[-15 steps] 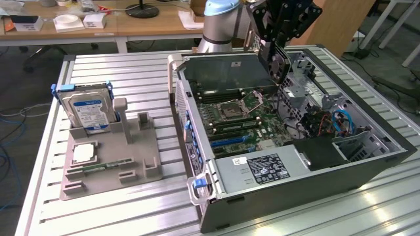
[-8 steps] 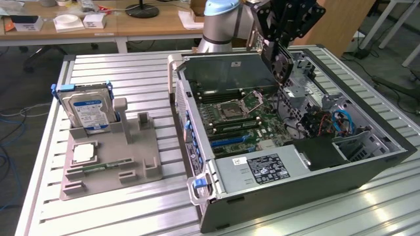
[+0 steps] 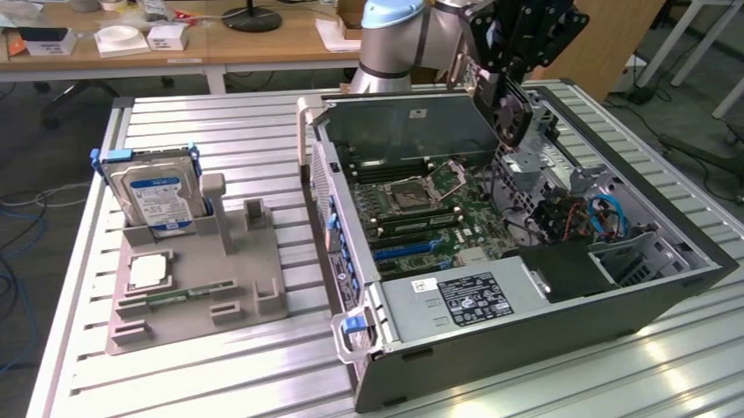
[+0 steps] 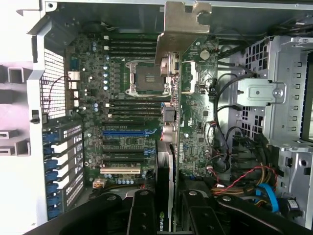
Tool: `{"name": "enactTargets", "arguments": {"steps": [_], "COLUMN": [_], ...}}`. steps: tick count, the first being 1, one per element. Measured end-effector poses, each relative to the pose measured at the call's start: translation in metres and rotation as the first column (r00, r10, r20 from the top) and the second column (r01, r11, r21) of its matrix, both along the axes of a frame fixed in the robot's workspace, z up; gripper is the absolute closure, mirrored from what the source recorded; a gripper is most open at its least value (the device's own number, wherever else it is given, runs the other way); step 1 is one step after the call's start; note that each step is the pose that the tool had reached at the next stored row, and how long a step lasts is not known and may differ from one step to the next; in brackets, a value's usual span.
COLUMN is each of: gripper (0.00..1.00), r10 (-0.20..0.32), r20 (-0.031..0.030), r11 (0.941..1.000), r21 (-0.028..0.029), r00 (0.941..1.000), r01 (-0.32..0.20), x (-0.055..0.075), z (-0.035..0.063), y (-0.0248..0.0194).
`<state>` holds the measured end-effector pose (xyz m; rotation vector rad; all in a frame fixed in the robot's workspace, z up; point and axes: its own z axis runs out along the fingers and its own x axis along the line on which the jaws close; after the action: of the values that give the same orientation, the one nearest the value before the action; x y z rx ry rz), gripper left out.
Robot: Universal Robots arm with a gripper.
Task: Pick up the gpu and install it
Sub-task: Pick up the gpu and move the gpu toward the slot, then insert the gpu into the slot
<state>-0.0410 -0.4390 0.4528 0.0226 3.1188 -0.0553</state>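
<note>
My gripper is shut on the gpu, a black-shrouded card that hangs edge-down above the open computer case, over its back right part. In the wrist view my gripper clamps the gpu between two black fingers. The card runs away from the camera, edge-on, and ends in its silver bracket. Below it lies the green motherboard with a blue slot and a cream slot. The card is still apart from the board.
On the exterior view's left, a grey holder on the slatted table carries a blue-labelled hard drive, a processor and a RAM stick. The power supply, a drive cage and loose cables crowd the case.
</note>
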Motion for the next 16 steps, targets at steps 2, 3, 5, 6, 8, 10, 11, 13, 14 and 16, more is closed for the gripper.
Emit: {"name": "enactTargets", "arguments": {"steps": [2, 3, 5, 6, 8, 10, 11, 13, 14, 16], "gripper": [0.73, 0.73, 0.73, 0.73, 0.73, 0.73, 0.73, 0.73, 0.73, 0.73], "r10": [0.0, 0.0, 0.0, 0.0, 0.0, 0.0, 0.0, 0.001, 0.002, 0.006], "r20": [0.0, 0.0, 0.0, 0.0, 0.0, 0.0, -0.0001, 0.0, 0.0, 0.0], "r11": [1.0, 1.0, 1.0, 1.0, 1.0, 1.0, 1.0, 1.0, 1.0, 1.0], "r21": [0.0001, 0.0001, 0.0001, 0.0002, 0.0001, 0.0002, 0.0001, 0.0001, 0.0001, 0.0002], "r00": [1.0, 1.0, 1.0, 1.0, 1.0, 1.0, 1.0, 1.0, 1.0, 1.0], "r01": [0.0, 0.0, 0.0, 0.0, 0.0, 0.0, 0.0, -0.001, -0.002, -0.006], "x": [0.0013, 0.0013, 0.0014, 0.0014, 0.0014, 0.0014, 0.0014, 0.0014, 0.0014, 0.0014], "z": [0.0, 0.0, 0.0, 0.0, 0.0, 0.0, 0.0, 0.0, 0.0, -0.0001], "y": [0.0, 0.0, 0.0, 0.0, 0.0, 0.0, 0.0, 0.0, 0.0, 0.0]}}
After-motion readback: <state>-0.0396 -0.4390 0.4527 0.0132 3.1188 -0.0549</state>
